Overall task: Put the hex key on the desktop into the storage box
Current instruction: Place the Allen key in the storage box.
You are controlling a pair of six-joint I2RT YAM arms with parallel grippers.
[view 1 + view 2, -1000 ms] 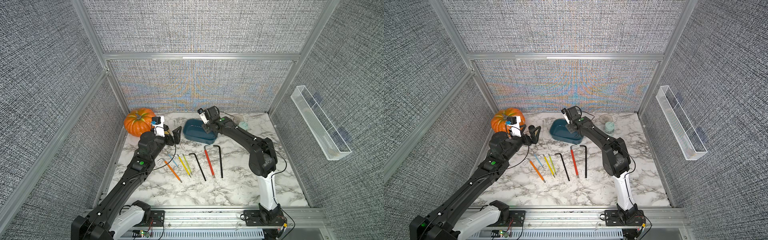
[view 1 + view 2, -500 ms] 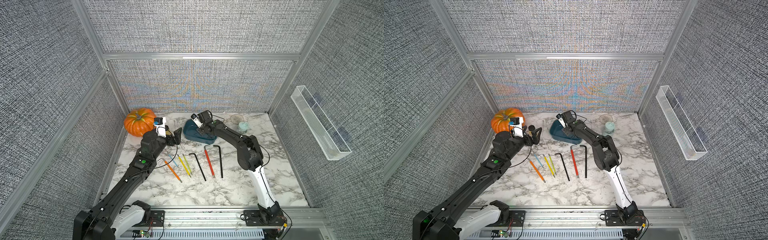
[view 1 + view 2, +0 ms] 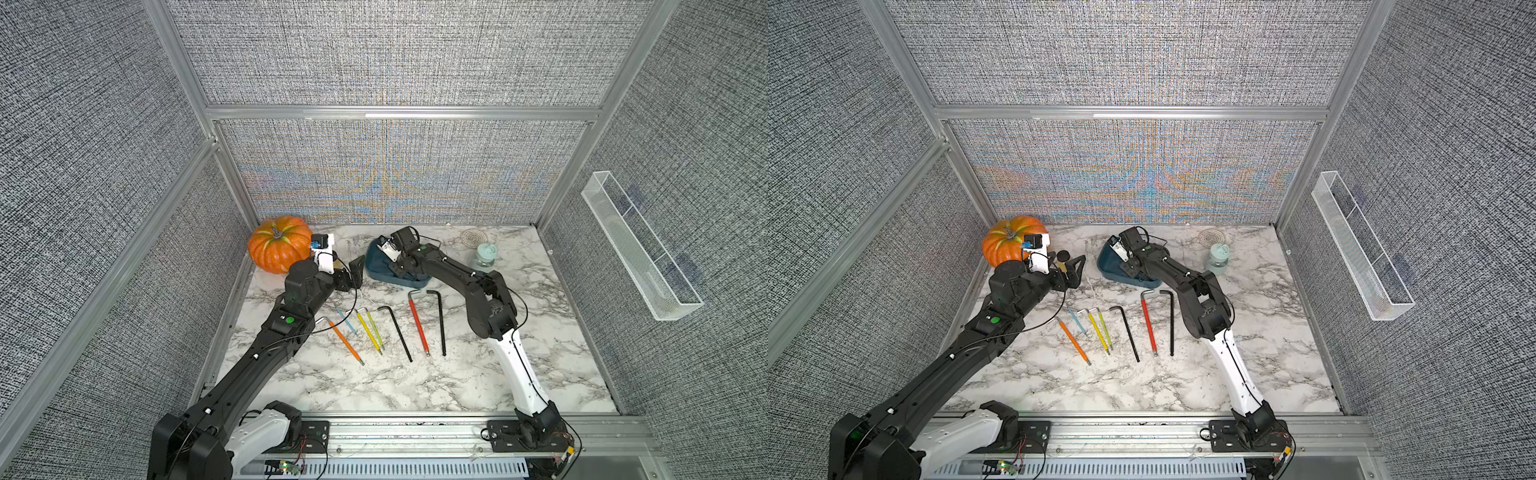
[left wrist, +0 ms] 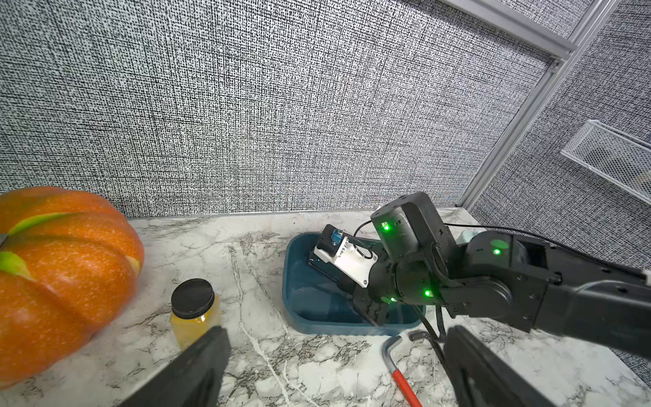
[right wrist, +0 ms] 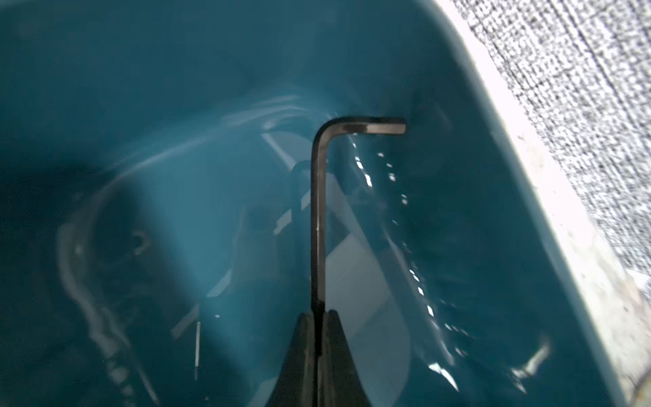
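Note:
The dark teal storage box [image 3: 376, 268] sits at the back of the marble desktop [image 3: 415, 386]. My right gripper [image 5: 318, 317] reaches down inside the box [image 5: 176, 105], shut on the long shank of a dark L-shaped hex key [image 5: 318, 218] whose short bent end points at the box wall. In the left wrist view its fingers [image 4: 370, 310] are below the box rim [image 4: 299, 282]. My left gripper [image 4: 336, 333] hovers open and empty just left of the box [image 3: 1108, 266]. Several more hex keys lie in a row on the desktop, among them orange [image 3: 345, 340], red [image 3: 417, 326] and black [image 3: 441, 322].
An orange pumpkin [image 3: 279, 244] stands at the back left, with a small yellow jar with a black lid [image 4: 194, 310] beside it. A pale green cup [image 3: 484, 254] and a round coaster [image 3: 473, 236] are at the back right. A clear mesh tray [image 3: 640, 245] hangs on the right wall.
My right wrist has swung left and down into the box with the hex key. The left arm has barely moved, and the keys on the desktop lie as before.

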